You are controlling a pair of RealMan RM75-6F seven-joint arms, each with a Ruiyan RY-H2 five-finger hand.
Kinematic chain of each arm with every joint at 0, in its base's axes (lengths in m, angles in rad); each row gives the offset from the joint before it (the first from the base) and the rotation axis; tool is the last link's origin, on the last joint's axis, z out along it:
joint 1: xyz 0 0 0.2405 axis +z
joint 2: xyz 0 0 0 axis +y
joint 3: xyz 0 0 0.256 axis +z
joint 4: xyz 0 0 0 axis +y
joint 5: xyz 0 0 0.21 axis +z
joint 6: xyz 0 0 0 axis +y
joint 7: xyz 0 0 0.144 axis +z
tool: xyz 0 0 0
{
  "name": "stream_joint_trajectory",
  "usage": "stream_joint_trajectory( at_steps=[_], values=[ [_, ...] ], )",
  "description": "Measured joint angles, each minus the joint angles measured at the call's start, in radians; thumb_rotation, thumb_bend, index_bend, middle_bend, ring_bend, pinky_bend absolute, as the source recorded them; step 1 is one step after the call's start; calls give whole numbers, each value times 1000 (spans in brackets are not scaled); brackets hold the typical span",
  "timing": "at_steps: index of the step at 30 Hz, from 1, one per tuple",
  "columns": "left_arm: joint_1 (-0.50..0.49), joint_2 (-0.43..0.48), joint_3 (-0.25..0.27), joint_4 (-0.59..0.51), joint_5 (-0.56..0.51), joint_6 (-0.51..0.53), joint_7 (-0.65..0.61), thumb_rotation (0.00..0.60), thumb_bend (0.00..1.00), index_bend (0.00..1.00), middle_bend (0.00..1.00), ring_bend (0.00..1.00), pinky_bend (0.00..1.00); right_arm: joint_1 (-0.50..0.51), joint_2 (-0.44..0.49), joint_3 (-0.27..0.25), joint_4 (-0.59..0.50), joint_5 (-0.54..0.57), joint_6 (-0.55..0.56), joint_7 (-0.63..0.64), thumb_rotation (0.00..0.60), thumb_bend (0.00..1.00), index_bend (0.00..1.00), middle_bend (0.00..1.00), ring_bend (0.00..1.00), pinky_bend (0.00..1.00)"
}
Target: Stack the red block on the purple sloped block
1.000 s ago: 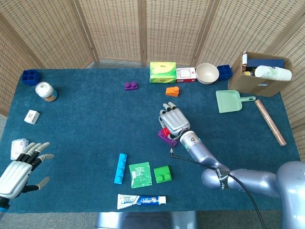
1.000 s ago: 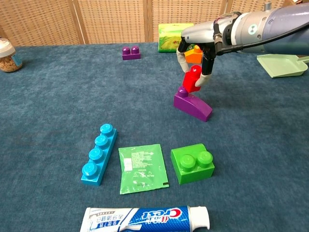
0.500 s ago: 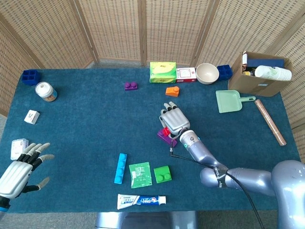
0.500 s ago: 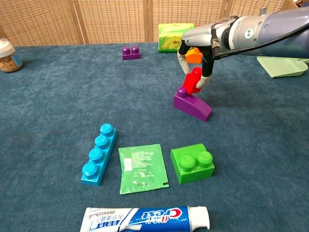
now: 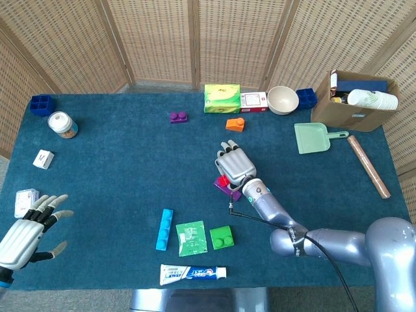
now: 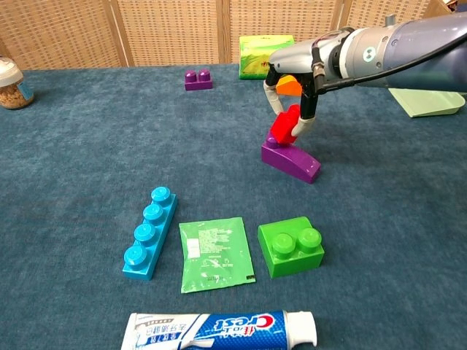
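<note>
Chest view, right hand [image 6: 292, 95] fingers [image 6: 307, 117] pinching tilted red block [image 6: 284, 125] over purple sloped block [image 6: 292, 159], head view, left hand [image 5: 26, 231] fingers spread, empty

1. The right hand [image 6: 292, 102] holds the block [image 6: 284, 125] tilted above the sloped block's [image 6: 292, 160] stud end.
2. In front of the sloped block lies the two-stud block [image 6: 290, 246], the packet [image 6: 215, 252] to its left, then the long brick [image 6: 150, 231].
3. The toothpaste [image 6: 219, 330] lies nearest.
4. The left hand [image 5: 29, 229] hovers at the tabletop's [image 5: 117, 162] near-left corner.
</note>
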State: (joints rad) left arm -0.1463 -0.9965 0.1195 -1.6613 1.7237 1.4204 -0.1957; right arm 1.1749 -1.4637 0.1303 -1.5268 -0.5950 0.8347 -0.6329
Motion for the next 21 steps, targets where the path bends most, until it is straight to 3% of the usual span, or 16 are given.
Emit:
stream_joint_trajectory(
  at_steps=[21],
  values=[
    [-2, -19, 3, 34, -3, -4, -29, 600, 347, 257, 0, 0, 0, 25, -8, -7, -11, 44, 29, -47, 600, 181, 616, 265, 81, 109]
  ],
)
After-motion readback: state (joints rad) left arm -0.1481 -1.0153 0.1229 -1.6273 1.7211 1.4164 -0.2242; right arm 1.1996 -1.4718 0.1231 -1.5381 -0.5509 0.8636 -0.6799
